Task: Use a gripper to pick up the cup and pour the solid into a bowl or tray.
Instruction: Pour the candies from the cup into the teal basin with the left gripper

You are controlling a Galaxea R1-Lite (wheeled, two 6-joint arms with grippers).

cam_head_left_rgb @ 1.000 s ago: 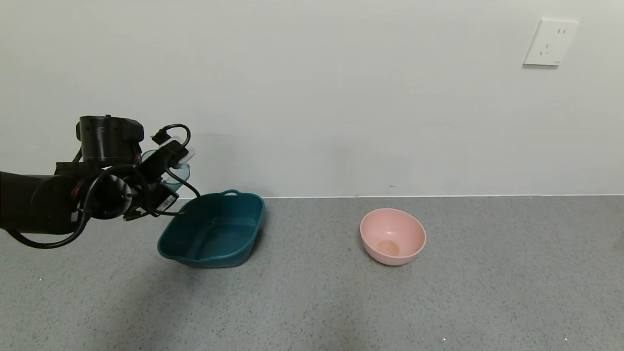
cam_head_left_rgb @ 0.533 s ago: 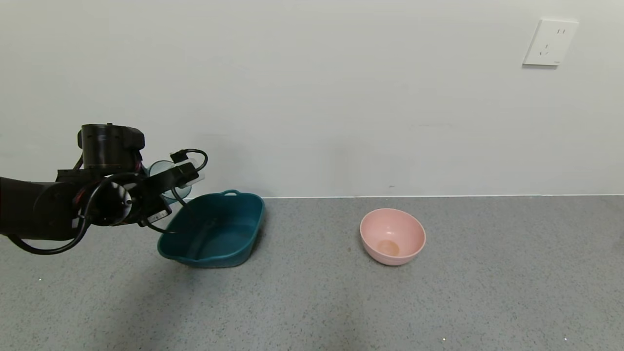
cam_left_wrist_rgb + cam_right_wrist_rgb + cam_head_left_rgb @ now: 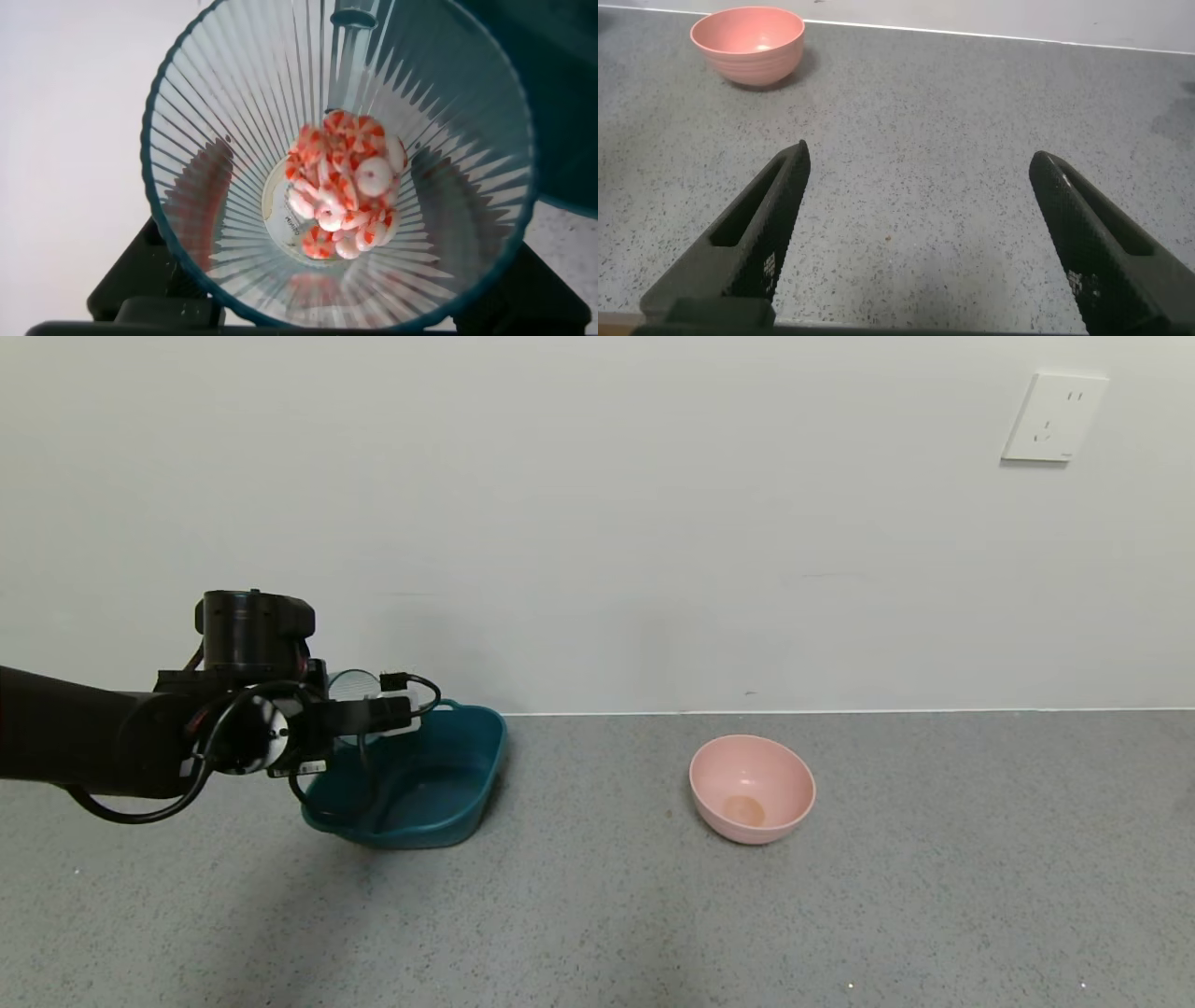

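My left gripper (image 3: 359,714) is shut on the ribbed blue-green cup (image 3: 353,687) and holds it at the left rim of the dark teal tub (image 3: 467,765). The cup is tipped over towards the tub. In the left wrist view the cup (image 3: 234,103) fills the frame, and the white and orange-red solid (image 3: 344,187) lies heaped at its bottom. The tub's rim (image 3: 570,84) shows beside it. No pieces show inside the tub. My right gripper (image 3: 915,238) is open and empty over bare grey table.
A round pink bowl (image 3: 752,789) stands on the table right of the tub and also shows in the right wrist view (image 3: 747,42). A white wall with a socket plate (image 3: 1053,417) backs the table.
My left gripper has moved down a little with the cup, at the tub's left rim, and has rolled the cup further over.
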